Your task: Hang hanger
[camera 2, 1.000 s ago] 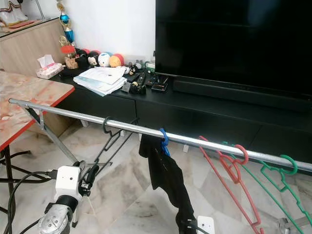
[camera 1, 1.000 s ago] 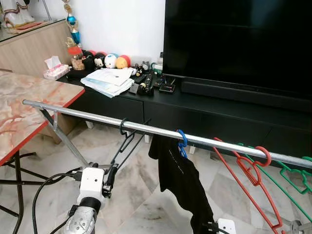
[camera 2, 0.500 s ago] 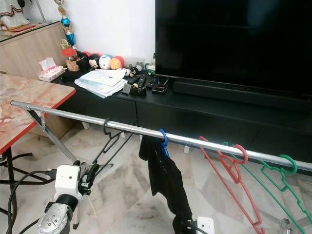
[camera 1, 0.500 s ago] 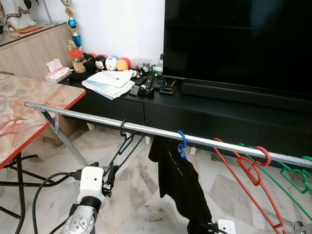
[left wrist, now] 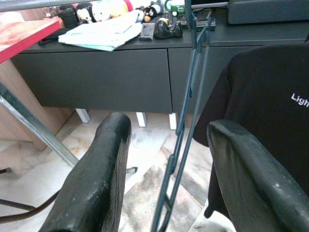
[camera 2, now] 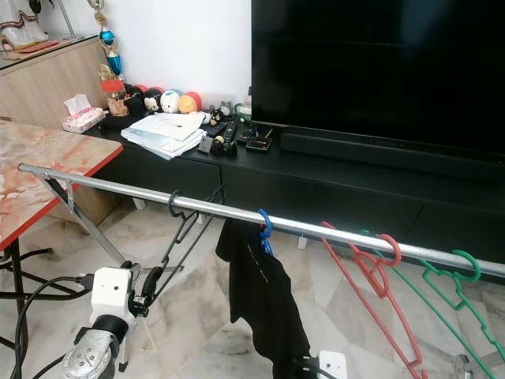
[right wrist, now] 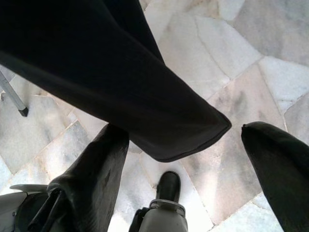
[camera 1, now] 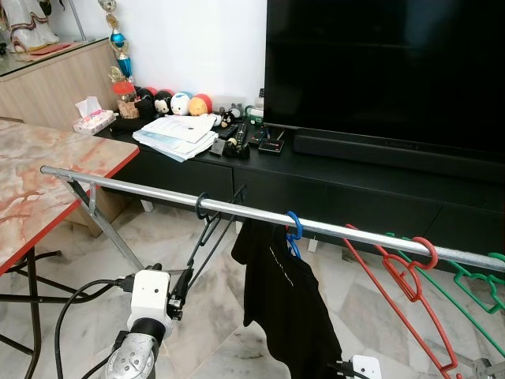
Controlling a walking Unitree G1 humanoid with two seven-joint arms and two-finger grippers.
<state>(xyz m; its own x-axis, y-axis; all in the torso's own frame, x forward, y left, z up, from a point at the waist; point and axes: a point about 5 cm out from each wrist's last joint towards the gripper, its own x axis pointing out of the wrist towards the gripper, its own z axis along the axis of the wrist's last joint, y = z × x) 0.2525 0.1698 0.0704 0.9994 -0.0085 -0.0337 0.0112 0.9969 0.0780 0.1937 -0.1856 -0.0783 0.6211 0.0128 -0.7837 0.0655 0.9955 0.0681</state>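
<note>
We see a metal rail [camera 1: 158, 192] running across the room in front of a black TV console [camera 1: 355, 189], and the dark hanger [camera 1: 207, 229] hooks over it near its middle, its thin frame hanging down toward the left arm. Our left tool [left wrist: 166, 193] sits low beneath the rail with its two black fingers [left wrist: 96, 179] spread apart, released, and the hanger's lower wires pass between them without either finger pressing on it. Just beside the dark hanger along the rail, a blue hanger [camera 1: 293, 231] carries a black shirt [camera 1: 284, 308] that drapes down toward the marble floor [camera 1: 229, 316]. Farther toward the rail's right end hang a red hanger [camera 1: 402, 276] and a green hanger [camera 1: 473, 284], their hooks near each other. Our right tool [right wrist: 193, 193] rests below the shirt with its fingers wide apart, grasping nothing; the shirt's hem hangs between them above the floor tiles. On the console's top, toward its left end, lie a stack of papers [camera 1: 177, 133], some remotes and a row of small plush toys [camera 1: 177, 103], with a large dark television [camera 1: 387, 71] standing behind. A bench [camera 1: 39, 170] with a marble-patterned top and red edge stands by the rail's left end.
</note>
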